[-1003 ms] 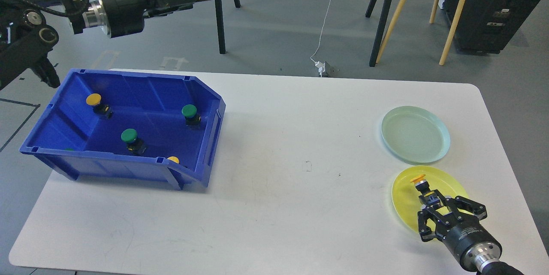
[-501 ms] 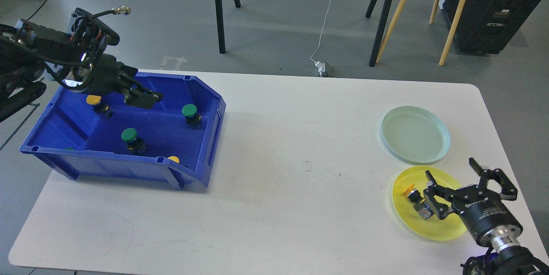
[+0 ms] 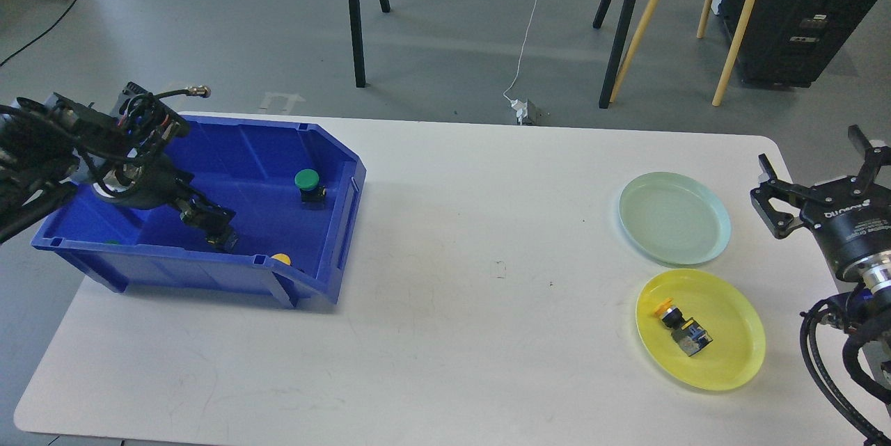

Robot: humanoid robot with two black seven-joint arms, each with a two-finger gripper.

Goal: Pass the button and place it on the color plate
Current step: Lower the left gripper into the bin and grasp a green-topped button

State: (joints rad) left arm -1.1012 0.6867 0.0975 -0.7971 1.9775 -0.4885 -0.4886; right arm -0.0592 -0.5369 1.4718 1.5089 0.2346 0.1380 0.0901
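Observation:
A yellow-capped button [image 3: 679, 326] lies on its side on the yellow plate [image 3: 734, 355] at the front right. The pale green plate [image 3: 675, 220] behind it holds nothing. My right gripper [image 3: 816, 171] is open and empty, raised past the table's right edge beside the green plate. My left gripper [image 3: 211, 227] is down inside the blue bin [image 3: 337, 237], over the spot of a green button that it now hides. Its fingers are dark and cannot be told apart. A green button [image 3: 307, 181] stands at the bin's right. A yellow button [image 3: 281, 259] peeks over the front wall.
The white table [image 3: 452, 335] bears the bin at the left and the plates at the right. A bit of green [image 3: 111, 242] shows at the bin's front left corner. Chair and easel legs stand on the floor behind the table.
My right gripper let go of the yellow button, which tipped over on the yellow plate, and drew back to the right. My left gripper came down from above into the bin onto a green button.

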